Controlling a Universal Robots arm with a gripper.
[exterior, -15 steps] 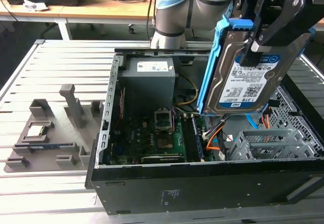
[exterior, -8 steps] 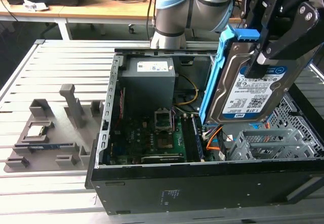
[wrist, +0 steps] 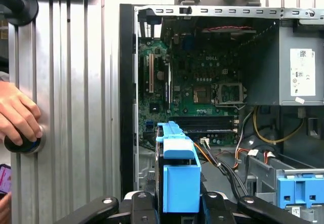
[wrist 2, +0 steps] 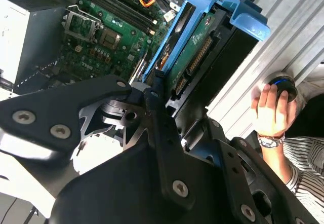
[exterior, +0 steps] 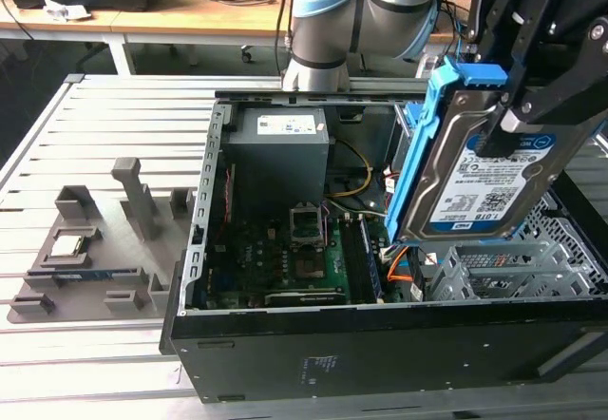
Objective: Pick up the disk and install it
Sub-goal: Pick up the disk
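The gripper (exterior: 501, 133) is clamped shut on the disk (exterior: 480, 178), holding it in the air at the upper right of the exterior view. The disk is steeply tilted, its white-and-blue label facing the camera and its blue rail (exterior: 423, 154) running down the edge toward the exterior view's left. It hangs over the open computer case (exterior: 380, 344), just above the metal drive cage (exterior: 518, 268) at the case's right end. The green circuit board (exterior: 304, 258) lies bare on the case floor, beside a grey power box (exterior: 280, 149). A grey tray (exterior: 95, 273) of parts sits on the slatted metal surface (exterior: 57, 144) at lower left. In the first wrist view, a person's hand (wrist: 17, 115) rests on a round black button (wrist: 20, 144).
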